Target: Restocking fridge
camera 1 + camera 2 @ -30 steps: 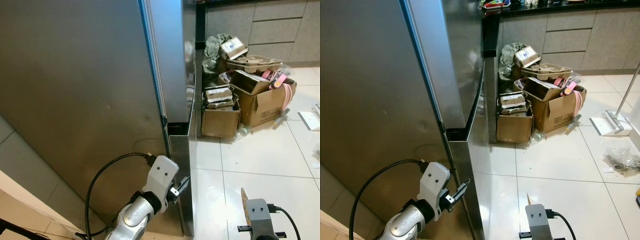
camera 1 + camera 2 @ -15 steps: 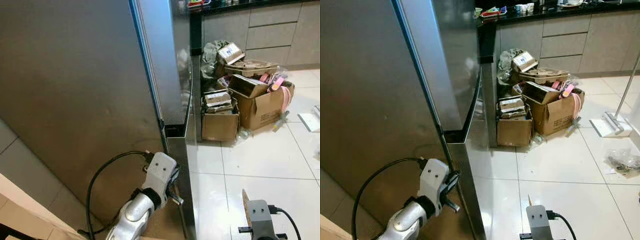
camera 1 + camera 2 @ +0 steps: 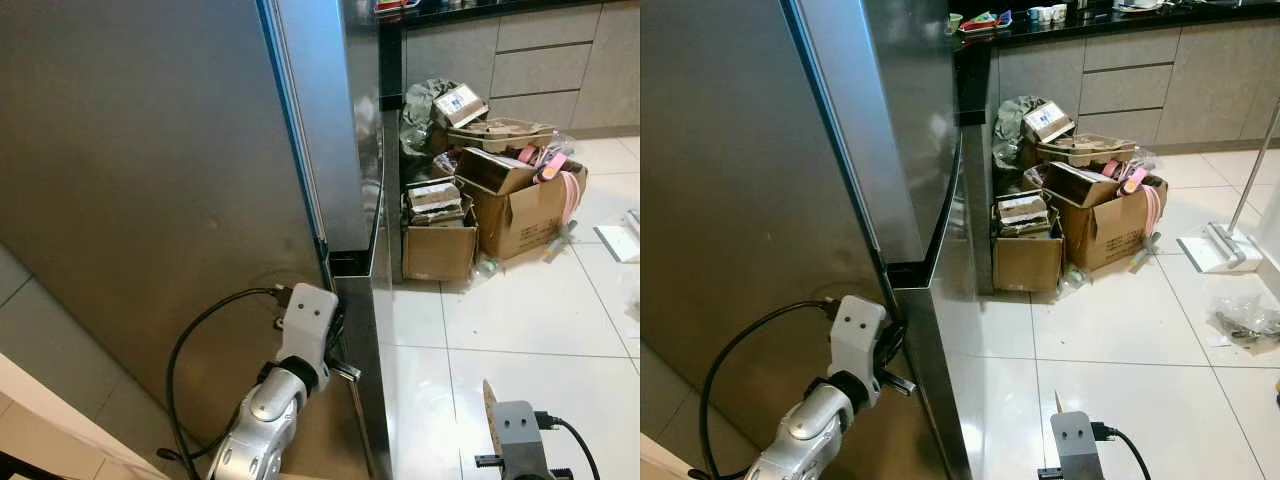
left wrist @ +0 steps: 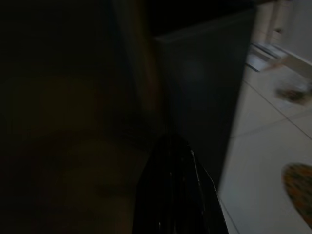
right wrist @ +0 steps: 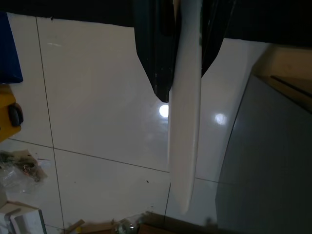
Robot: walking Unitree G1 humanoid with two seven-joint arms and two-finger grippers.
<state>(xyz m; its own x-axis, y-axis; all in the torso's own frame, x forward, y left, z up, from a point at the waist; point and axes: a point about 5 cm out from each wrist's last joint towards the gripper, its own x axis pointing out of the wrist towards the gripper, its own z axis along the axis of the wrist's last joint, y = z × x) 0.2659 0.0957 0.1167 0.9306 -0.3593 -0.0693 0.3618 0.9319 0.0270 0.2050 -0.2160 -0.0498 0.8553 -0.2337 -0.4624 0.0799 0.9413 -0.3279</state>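
1. No writing legible; a label on the top box of the cardboard boxes (image 3: 1080, 200) is too small to read.
2. Fridge (image 3: 150, 180): steel door fills the robot's left side, its edge just ahead.
3. Left gripper (image 3: 335, 345) raised against the door's lower edge; finger gap: cannot tell.
4. Right gripper (image 5: 183, 73) low over white floor tiles (image 3: 1120, 330), fingers clamped on a thin pale flat item (image 5: 185, 141).

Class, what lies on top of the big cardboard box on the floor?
On the box: a dark tray, pink items, an egg carton. The contents below them are covered.
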